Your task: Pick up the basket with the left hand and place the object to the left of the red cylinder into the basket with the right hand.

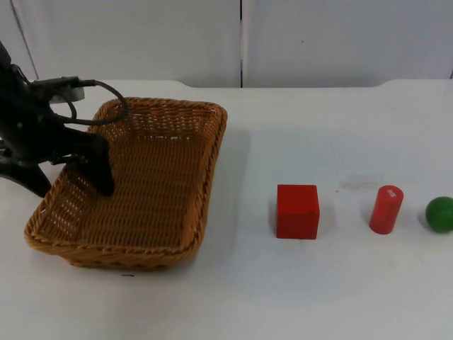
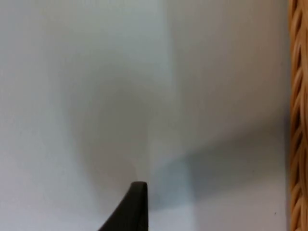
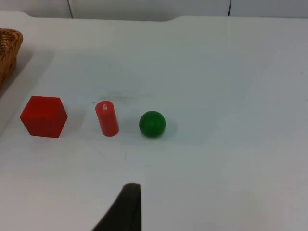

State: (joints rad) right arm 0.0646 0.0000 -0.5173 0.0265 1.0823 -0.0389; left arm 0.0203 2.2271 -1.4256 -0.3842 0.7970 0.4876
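Observation:
The brown wicker basket (image 1: 152, 191) lies on the white table at the left. My left gripper (image 1: 67, 178) stands open astride its left rim, one finger (image 1: 101, 173) inside the basket and the other outside over the table. In the left wrist view a strip of the basket's rim (image 2: 298, 120) runs beside bare table. The red cube (image 1: 297, 211) sits just left of the red cylinder (image 1: 386, 209), and a green ball (image 1: 439, 213) lies to the cylinder's right. My right gripper (image 3: 129, 204) waits back from the cube (image 3: 43, 116), cylinder (image 3: 107, 118) and ball (image 3: 152, 123).
The table ends at a grey partition wall (image 1: 241, 39) behind the objects. Open table surface (image 1: 318, 290) stretches in front of the cube and cylinder. The basket's corner (image 3: 9, 45) shows in the right wrist view.

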